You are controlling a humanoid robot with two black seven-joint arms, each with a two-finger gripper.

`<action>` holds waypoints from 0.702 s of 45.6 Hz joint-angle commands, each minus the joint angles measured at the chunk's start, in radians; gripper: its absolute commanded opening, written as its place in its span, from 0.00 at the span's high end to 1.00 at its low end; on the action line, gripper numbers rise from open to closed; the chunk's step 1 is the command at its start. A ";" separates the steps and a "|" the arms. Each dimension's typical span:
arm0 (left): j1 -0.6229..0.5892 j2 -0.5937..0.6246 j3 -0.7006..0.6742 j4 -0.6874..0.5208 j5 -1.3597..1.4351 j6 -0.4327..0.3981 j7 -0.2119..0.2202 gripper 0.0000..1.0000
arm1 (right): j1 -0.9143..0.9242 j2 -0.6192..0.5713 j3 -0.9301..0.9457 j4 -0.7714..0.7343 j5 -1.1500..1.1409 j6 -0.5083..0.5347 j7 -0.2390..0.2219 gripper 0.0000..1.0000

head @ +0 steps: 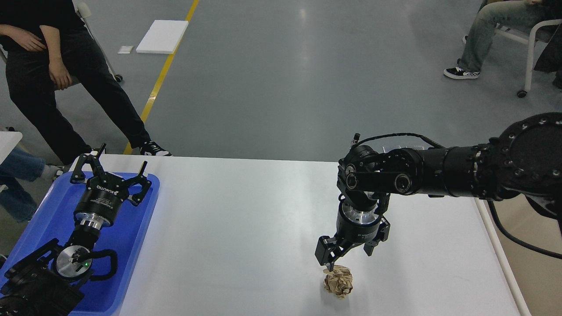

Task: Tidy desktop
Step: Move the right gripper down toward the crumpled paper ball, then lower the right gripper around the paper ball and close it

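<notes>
The desktop (246,228) is a large white tabletop. A crumpled brown paper ball (339,283) lies on it near the front edge, right of centre. My right gripper (347,258) points down just above the ball, open, one fingertip (328,262) close to the ball's top left; I cannot tell if it touches. My left gripper (109,169) is open and empty, hovering over the blue tray (131,237) at the table's left end.
A beige bin (531,263) stands just beyond the table's right edge. A person in black (48,70) sits behind the left corner, another person (487,35) sits far right. A white board (162,37) lies on the floor.
</notes>
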 commanded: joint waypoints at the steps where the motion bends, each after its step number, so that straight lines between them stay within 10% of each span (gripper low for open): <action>1: 0.000 0.000 0.000 0.000 0.000 -0.001 0.000 0.01 | -0.082 0.000 0.036 -0.057 0.044 -0.054 -0.001 0.00; 32: 0.001 0.000 0.000 0.000 0.000 0.000 0.000 0.01 | -0.186 0.000 0.051 -0.069 -0.096 -0.297 0.000 0.00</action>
